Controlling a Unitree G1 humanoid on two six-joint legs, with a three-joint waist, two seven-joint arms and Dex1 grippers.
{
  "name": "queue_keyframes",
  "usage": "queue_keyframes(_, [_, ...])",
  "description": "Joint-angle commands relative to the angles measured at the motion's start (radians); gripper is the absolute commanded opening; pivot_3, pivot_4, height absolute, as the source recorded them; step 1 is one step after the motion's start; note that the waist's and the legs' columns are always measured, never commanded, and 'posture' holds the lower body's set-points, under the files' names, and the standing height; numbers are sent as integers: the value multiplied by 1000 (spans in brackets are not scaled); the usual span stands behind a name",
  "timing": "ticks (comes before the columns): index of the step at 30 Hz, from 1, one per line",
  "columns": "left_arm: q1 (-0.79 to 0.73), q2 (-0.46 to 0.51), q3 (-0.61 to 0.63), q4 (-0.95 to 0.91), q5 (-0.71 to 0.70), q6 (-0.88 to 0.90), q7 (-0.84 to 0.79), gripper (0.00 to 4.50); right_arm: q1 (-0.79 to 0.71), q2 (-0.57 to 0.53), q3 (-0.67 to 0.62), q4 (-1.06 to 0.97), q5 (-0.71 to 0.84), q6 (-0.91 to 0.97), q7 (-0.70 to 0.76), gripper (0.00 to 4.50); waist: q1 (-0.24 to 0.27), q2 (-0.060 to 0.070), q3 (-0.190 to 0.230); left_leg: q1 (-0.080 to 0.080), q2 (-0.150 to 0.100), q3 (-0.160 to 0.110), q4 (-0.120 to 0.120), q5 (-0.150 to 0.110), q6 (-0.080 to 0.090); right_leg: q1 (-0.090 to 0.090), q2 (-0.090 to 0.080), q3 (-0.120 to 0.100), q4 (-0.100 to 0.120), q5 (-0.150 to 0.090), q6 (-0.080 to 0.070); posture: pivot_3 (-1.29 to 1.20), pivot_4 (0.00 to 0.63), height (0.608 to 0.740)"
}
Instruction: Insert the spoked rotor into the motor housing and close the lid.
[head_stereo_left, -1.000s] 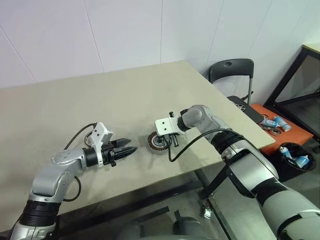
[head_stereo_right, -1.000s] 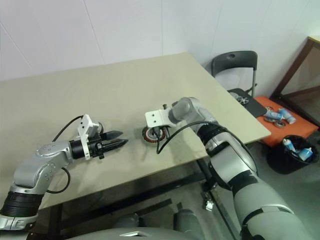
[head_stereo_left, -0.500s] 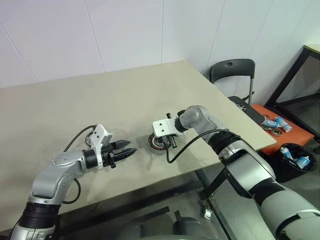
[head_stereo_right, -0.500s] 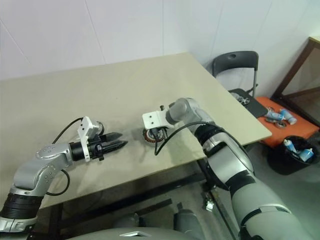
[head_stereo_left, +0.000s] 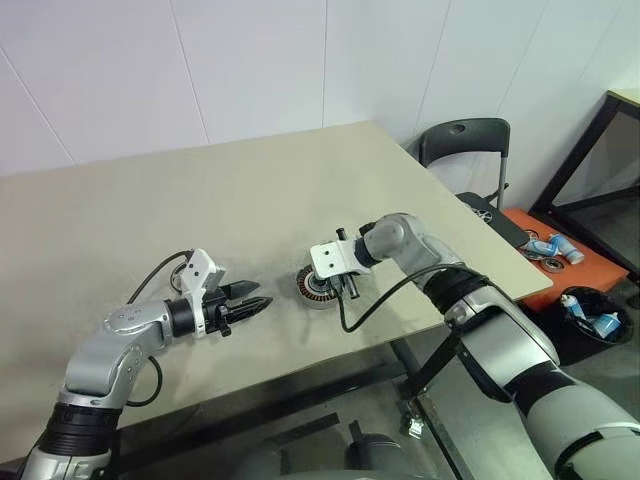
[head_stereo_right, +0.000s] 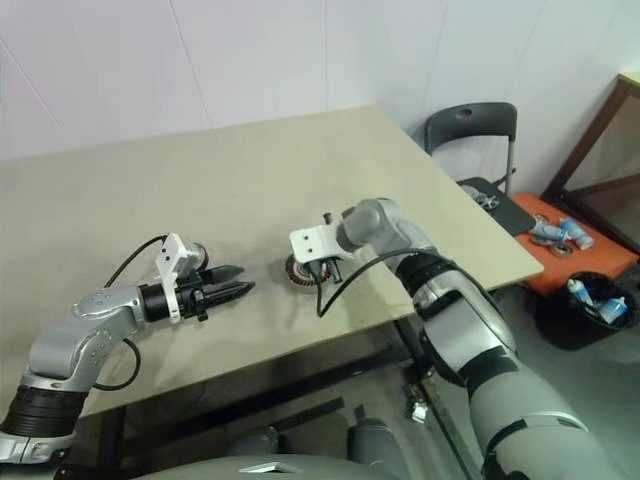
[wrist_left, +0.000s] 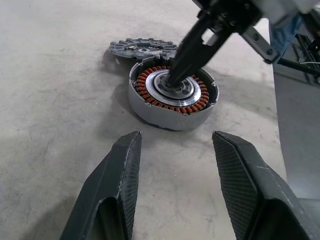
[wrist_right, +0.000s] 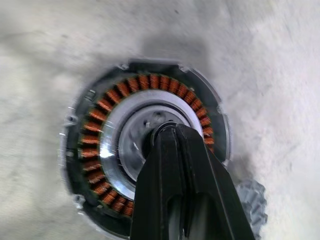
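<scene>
My left gripper (head_stereo_left: 262, 302) hangs just over the surface (head_stereo_left: 150, 210) near its front edge, fingers (wrist_left: 120, 180) parted about halfway, nothing between them, aimed at the motor housing (wrist_left: 172, 97) but apart from it.

My right gripper (wrist_right: 165, 135) reaches down from above, fingers pressed together, tips set in the dark centre of the motor housing. I cannot tell whether they press on the hub or only touch it.

The motor housing lies flat near the front edge, toward the right corner. Silver rim, full ring of copper-coloured windings, pale metal disc inside that.

The spoked rotor (wrist_left: 142, 48) lies flat on the surface just behind the motor housing, on its far side from my left gripper, touching or nearly touching its rim. Dark grey, toothed edge.

Surface is plain beige, matte, scuffed grey around the parts.

Beyond the right edge: black chair (head_stereo_left: 462, 140), orange tray (head_stereo_left: 560, 262) with small bottles, black bin (head_stereo_left: 592, 318). White panelled wall (head_stereo_left: 250, 60) behind.
</scene>
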Motion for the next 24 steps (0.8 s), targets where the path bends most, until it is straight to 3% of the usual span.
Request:
queue_keyframes(1, [-23,0,4,0,6,-30,-5,2409,33,-9,9,-79,7,21,49,27,0,0,0,0,0,0,0,0,0,0,0,0,0,0,0,0,0,740])
queue_keyframes(24, [-24,-11,0,30,32,-66,-13,2409,70,-45,17,-58,-65,-50,-62,27,0,0,0,9,0,1,0,0,0,8,1,0,0,-2,-3,0,0,740])
